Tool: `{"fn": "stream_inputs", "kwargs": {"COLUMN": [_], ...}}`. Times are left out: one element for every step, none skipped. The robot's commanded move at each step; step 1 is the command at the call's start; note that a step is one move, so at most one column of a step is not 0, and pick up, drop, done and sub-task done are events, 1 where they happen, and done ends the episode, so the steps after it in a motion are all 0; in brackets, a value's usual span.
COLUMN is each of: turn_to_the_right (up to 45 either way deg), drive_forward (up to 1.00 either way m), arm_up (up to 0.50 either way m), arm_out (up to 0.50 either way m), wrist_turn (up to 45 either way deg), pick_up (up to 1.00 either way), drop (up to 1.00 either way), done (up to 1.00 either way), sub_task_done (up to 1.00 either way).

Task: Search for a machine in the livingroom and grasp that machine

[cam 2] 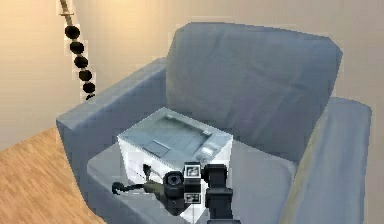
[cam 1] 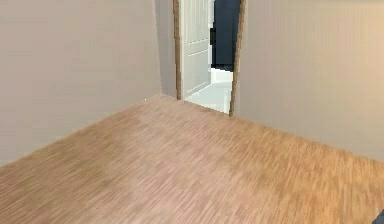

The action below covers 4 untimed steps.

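We saw the machine (cam 2: 175, 140) on the armchair (cam 2: 250, 70) seat just beyond our end effector (cam 2: 125, 187); whether it held anything, we couldn't tell.

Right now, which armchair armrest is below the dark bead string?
The arm side view's left armrest; the bead string shows just above it, not the right armrest.

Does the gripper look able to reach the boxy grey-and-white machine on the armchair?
Likely yes: the gripper is near the boxy grey-and-white machine on the blue-grey upholstered armchair, nothing seen between them.
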Motion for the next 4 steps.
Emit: {"fn": "stream_inputs", "kwargs": {"turn_to_the_right": [0.0,0.0,0.0,0.0], "drive_forward": [0.0,0.0,0.0,0.0], "arm_up": [0.0,0.0,-0.3,0.0], "arm_out": [0.0,0.0,0.0,0.0], "wrist_turn": [45.0,9.0,0.0,0.0], "pick_up": [0.0,0.0,0.0,1.0], "drop": [0.0,0.0,0.0,0.0], "done": [0.0,0.0,0.0,0.0], "sub_task_done": [0.0,0.0,0.0,0.0]}}
